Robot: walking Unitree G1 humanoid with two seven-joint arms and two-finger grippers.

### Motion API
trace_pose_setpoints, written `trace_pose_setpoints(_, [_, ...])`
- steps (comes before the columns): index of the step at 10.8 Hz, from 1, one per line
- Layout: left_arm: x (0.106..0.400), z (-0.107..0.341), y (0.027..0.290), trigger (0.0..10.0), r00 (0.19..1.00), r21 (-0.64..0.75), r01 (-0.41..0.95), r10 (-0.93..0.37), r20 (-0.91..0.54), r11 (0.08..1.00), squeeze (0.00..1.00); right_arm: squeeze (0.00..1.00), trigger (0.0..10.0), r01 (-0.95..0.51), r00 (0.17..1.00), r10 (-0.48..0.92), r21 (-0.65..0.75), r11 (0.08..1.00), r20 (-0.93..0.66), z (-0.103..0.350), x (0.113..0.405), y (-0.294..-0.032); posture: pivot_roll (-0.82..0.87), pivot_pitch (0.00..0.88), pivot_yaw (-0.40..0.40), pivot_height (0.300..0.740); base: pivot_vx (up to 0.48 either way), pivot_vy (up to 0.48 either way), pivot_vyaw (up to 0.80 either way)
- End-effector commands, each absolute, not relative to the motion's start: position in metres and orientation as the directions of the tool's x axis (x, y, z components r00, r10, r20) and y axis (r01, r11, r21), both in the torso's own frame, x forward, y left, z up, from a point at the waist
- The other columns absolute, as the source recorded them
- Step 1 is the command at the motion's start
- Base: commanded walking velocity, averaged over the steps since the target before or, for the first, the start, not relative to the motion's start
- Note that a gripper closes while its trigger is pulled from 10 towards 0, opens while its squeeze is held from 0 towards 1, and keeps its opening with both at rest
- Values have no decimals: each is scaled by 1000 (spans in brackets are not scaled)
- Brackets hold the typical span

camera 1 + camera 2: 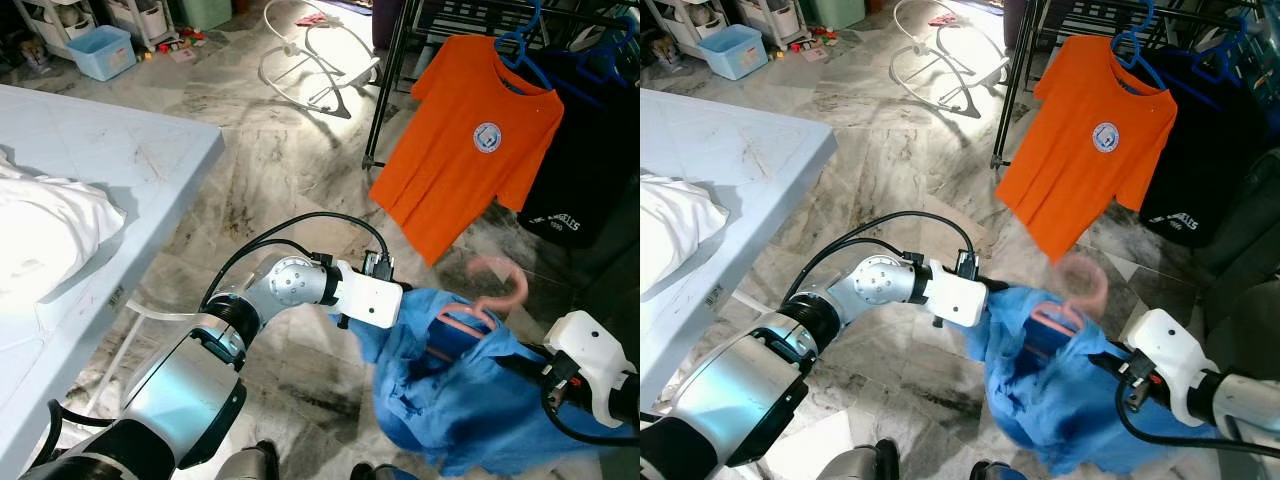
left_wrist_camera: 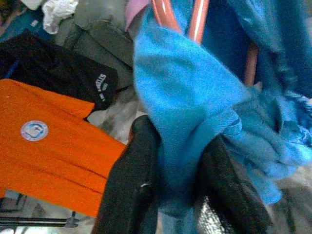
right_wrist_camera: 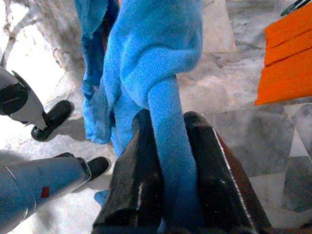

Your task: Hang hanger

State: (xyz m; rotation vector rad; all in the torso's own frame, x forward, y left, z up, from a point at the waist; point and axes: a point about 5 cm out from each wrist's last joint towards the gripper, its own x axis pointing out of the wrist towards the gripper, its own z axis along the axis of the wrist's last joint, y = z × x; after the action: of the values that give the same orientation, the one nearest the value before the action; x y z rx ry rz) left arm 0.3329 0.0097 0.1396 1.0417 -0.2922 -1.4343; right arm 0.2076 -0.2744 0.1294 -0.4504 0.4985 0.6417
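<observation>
A blue shirt (image 1: 450, 390) hangs on a pink hanger (image 1: 480, 310), held low over the floor between my two arms. My left gripper (image 2: 178, 175) is shut on a fold of the shirt at its left side, beside the hanger's pink bars (image 2: 165, 14). On the shirt's other side my right gripper (image 3: 170, 161) is shut on a rolled edge of the fabric. The hanger's hook (image 1: 1085, 280) sticks up above the collar and looks blurred. The black clothes rack (image 1: 400, 60) stands ahead to the right.
An orange T-shirt (image 1: 465, 150) on a blue hanger and a black shirt (image 1: 585, 160) hang on the rack. A pale table (image 1: 90, 180) with white cloth (image 1: 40, 240) is to my left. A white wire frame (image 1: 310, 60) lies on the marble floor beyond.
</observation>
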Motion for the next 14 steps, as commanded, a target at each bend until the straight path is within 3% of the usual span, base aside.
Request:
trace_pose_setpoints(1, [333, 142, 7, 9216, 181, 738, 642, -895, -409, -207, 451, 0, 0, -649, 704, 448, -244, 720, -552, 133, 207, -275, -1, 142, -44, 740, 0, 0, 0])
trace_pose_setpoints(2, [335, 145, 7, 10000, 208, 740, 652, -899, -386, -166, 1000, 0, 0, -641, 710, 443, -242, 729, -548, 131, 207, -275, 2, 137, -47, 740, 0, 0, 0])
trace_pose_setpoints(5, [341, 154, 6, 10000, 272, 723, 691, -925, -265, -4, 1000, 0, 0, -578, 758, 408, -234, 781, -509, 121, 207, -272, 4, 130, -47, 740, 0, 0, 0])
trace_pose_setpoints(7, [340, 154, 9, 10000, 226, 698, 715, -931, -287, -41, 1000, 0, 0, -516, 797, 363, -233, 824, -483, 113, 207, -268, 3, 121, -46, 740, 0, 0, 0])
trace_pose_setpoints(8, [344, 154, 15, 10000, 260, 669, 743, -925, -279, 7, 1000, 0, 0, -444, 836, 308, -232, 865, -454, 108, 209, -266, 0, 112, -43, 740, 0, 0, 0])
trace_pose_setpoints(9, [352, 155, 22, 10000, 347, 613, 777, -909, -230, 142, 1000, 0, 0, -371, 866, 249, -224, 901, -433, 101, 212, -264, -6, 104, -34, 740, 0, 0, 0])
trace_pose_setpoints(10, [364, 154, 34, 10000, 508, 515, 774, -846, -159, 368, 1000, 0, 0, -308, 892, 206, -207, 929, -403, 94, 214, -256, -16, 95, -19, 740, 0, 0, 0])
trace_pose_setpoints(12, [374, 145, 49, 10000, 672, 377, 716, -725, -148, 587, 1000, 0, 0, -199, 930, 130, -173, 965, -345, 90, 215, -249, -23, 78, 5, 740, 0, 0, 0])
trace_pose_setpoints(14, [385, 144, 65, 10000, 837, 297, 543, -531, -127, 785, 1000, 0, 0, -55, 956, 9, -149, 987, -293, 88, 217, -248, -31, 57, 9, 740, 0, 0, 0])
